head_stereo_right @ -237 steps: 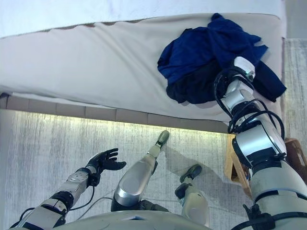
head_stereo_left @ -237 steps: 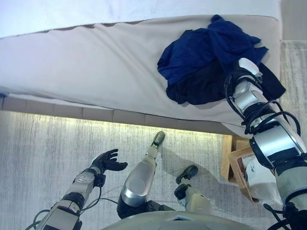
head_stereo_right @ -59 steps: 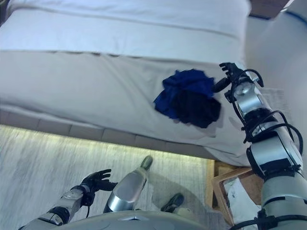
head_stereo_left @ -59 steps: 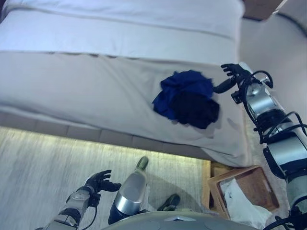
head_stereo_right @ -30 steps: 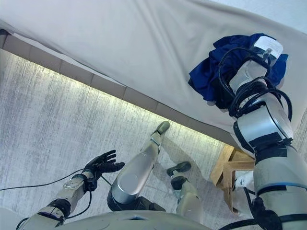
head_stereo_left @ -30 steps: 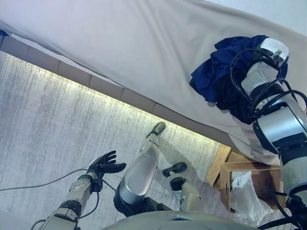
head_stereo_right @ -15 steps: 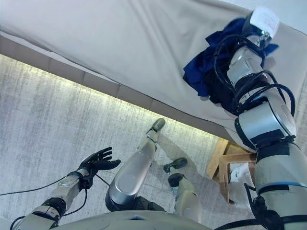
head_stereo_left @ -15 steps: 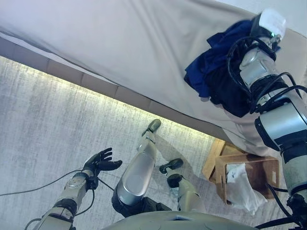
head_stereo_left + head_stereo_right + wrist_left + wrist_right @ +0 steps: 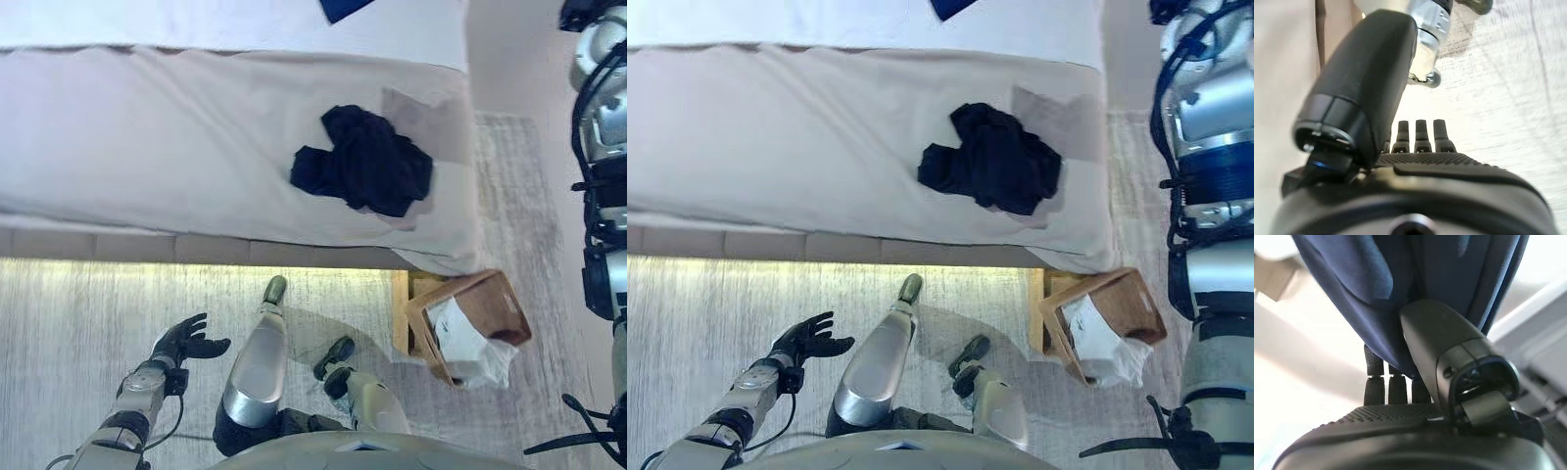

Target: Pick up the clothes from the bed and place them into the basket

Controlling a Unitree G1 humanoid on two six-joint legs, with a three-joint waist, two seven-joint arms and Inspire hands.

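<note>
The right hand [image 9: 1420,431] held the blue garment [image 9: 1415,289]: its thumb [image 9: 1449,357] pressed the cloth against the fingers [image 9: 1374,382], which were curled into the folds, and the fabric hung in thick pleats past the fingertips. In the head views the right arm showed, raised along the right edge above the bed [image 9: 147,147], and a corner of the blue cloth [image 9: 343,8] showed at the top edge over the far side of the bed, well beyond the black garment [image 9: 364,164].

The black garment lay crumpled on the bed near its right end, just beside a darker patch [image 9: 431,113] on the cover, touched by neither hand.

The basket [image 9: 490,304] stood on the floor [image 9: 78,304] at the bed's right foot corner, just past the bed's near edge, with white cloth [image 9: 465,343] inside it and spilling over its near rim.

The left hand [image 9: 181,341] hung low over the floor, well clear of the bed's near side. Its fingers [image 9: 1422,137] were straight and relaxed, spread a little, and held nothing.
</note>
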